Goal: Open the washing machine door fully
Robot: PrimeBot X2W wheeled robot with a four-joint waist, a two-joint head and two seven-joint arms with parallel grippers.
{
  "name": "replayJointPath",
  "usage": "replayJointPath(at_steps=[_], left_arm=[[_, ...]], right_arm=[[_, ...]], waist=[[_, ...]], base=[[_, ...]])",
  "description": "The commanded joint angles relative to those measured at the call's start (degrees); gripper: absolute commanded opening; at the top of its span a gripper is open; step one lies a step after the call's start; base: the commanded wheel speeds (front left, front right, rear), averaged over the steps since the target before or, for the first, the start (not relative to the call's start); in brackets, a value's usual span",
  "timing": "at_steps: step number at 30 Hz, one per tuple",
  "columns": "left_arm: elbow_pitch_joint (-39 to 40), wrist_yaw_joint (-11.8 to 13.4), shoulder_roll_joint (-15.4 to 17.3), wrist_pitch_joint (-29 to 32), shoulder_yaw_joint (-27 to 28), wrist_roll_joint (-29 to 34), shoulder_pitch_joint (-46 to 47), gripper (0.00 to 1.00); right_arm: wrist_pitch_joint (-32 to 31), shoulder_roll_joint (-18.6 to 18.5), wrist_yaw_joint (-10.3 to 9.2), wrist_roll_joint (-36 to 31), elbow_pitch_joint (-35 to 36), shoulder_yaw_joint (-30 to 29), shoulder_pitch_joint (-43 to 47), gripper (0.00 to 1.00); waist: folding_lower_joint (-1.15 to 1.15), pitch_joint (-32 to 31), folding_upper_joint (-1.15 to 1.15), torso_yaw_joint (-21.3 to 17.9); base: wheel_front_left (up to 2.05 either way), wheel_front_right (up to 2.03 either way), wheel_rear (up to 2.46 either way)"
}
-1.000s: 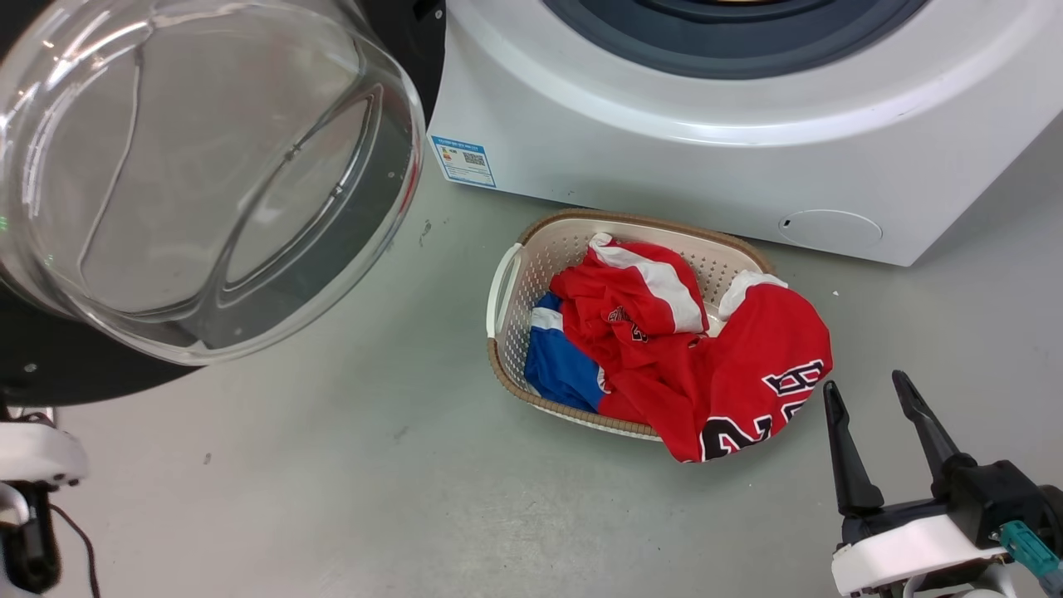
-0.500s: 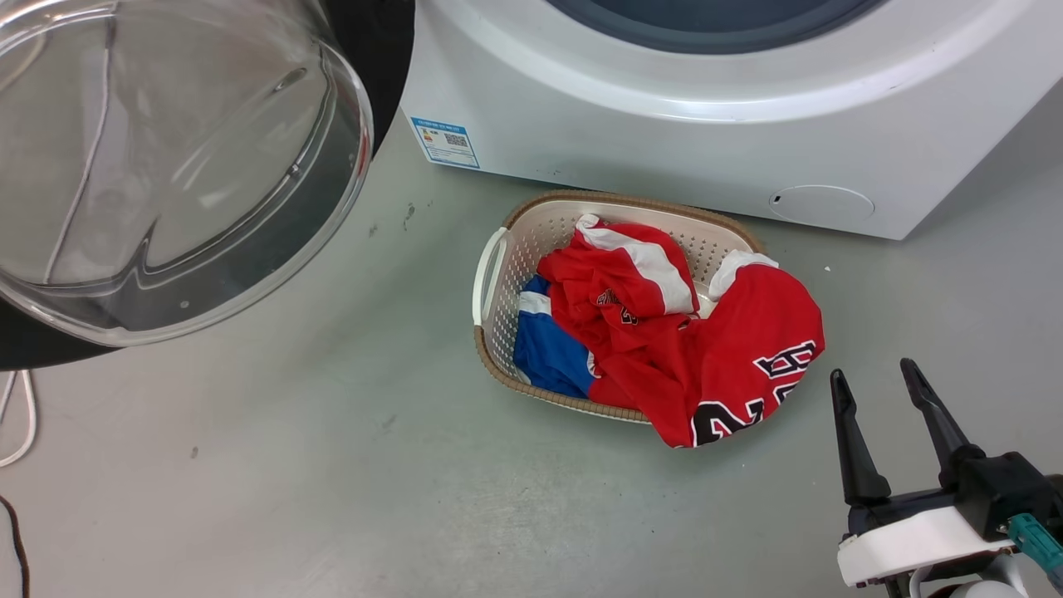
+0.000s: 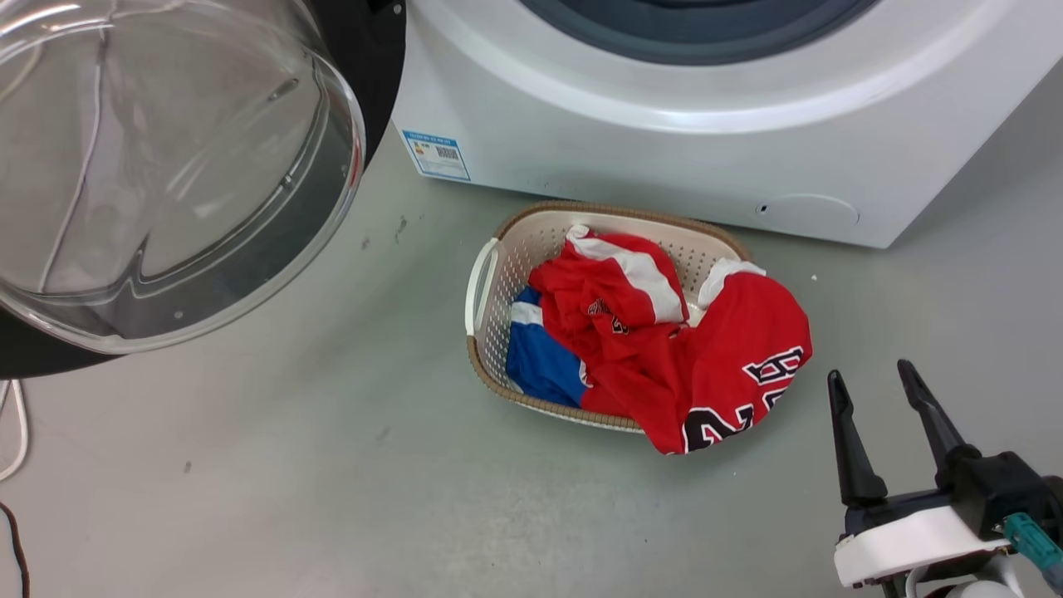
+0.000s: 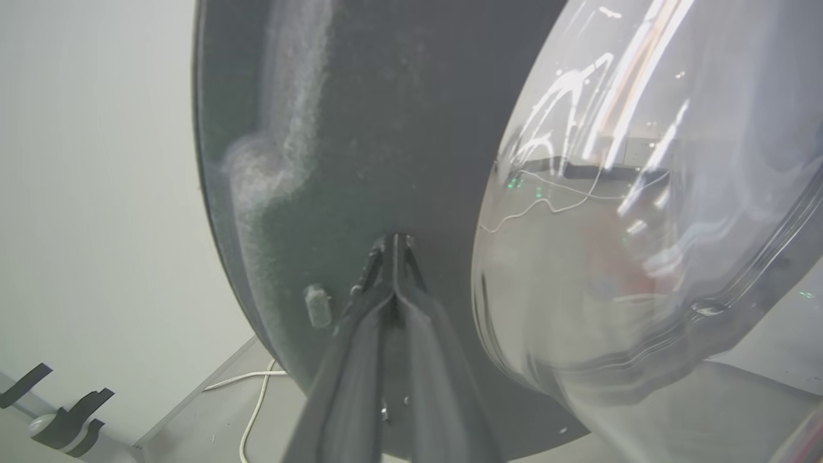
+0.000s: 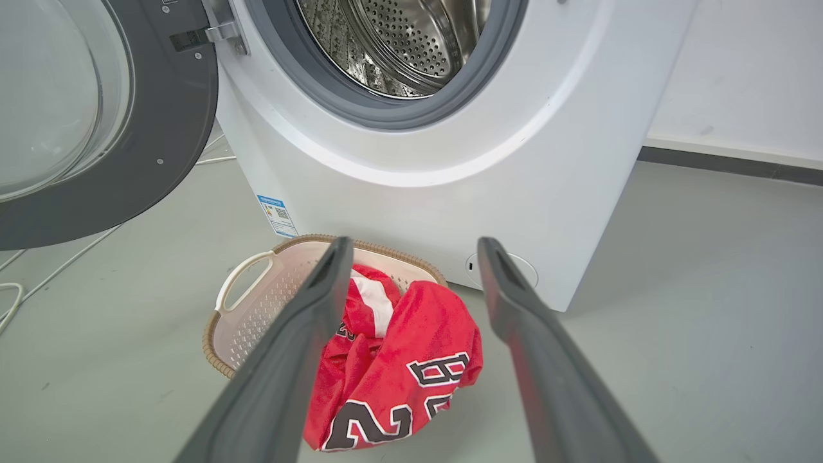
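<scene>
The washing machine door (image 3: 365, 50) hangs swung out at the upper left of the head view, its clear glass bowl (image 3: 166, 166) bulging toward me. Beside it stands the white washing machine (image 3: 664, 149); the right wrist view shows its steel drum (image 5: 411, 38) uncovered and the door (image 5: 173, 116) off to the left. In the left wrist view my left gripper (image 4: 393, 239) is shut, its tips against the door's dark inner face (image 4: 360, 128) next to the bowl (image 4: 643, 225). My right gripper (image 3: 869, 374) is open and holds nothing, low on the right, clear of the machine.
A white woven basket (image 3: 482, 274) with red and blue clothes (image 3: 706, 357) sits on the grey floor just in front of the machine. A white cable (image 3: 12, 432) lies on the floor at the far left under the door.
The head camera has shifted, sliding the scene left. The door's bowl now stands a little farther from the machine's corner. The pale left arm part at the lower left has left the picture.
</scene>
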State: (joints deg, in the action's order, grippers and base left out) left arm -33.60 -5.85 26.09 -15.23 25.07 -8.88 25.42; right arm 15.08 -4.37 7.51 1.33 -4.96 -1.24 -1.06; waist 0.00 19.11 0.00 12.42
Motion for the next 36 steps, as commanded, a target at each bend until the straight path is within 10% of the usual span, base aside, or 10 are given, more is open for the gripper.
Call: replayJointPath(at_steps=[1,19,36], left_arm=[[-0.3,0.0,-0.1,0.1,0.5,0.5,-0.2,1.0],[12.2,-1.2,-3.3,0.1,-0.2,4.4,-12.6,1.0],[35.0,-1.0,-14.6,0.1,-11.1,8.3,-24.4,1.0]], right_arm=[[0.1,0.3,-0.03,-0.1,-0.2,0.1,0.3,1.0],[0.1,1.6,-0.03,2.7,-2.6,1.0,6.1,1.0],[0.1,1.6,-0.03,2.6,3.7,-0.6,9.2,1.0]], waist=[[0.0,-0.9,0.0,0.1],[0.0,-15.2,0.0,1.4],[0.0,-19.9,0.0,-0.6]], base=[[0.0,0.0,0.0],[0.0,0.0,0.0],[0.0,0.0,0.0]])
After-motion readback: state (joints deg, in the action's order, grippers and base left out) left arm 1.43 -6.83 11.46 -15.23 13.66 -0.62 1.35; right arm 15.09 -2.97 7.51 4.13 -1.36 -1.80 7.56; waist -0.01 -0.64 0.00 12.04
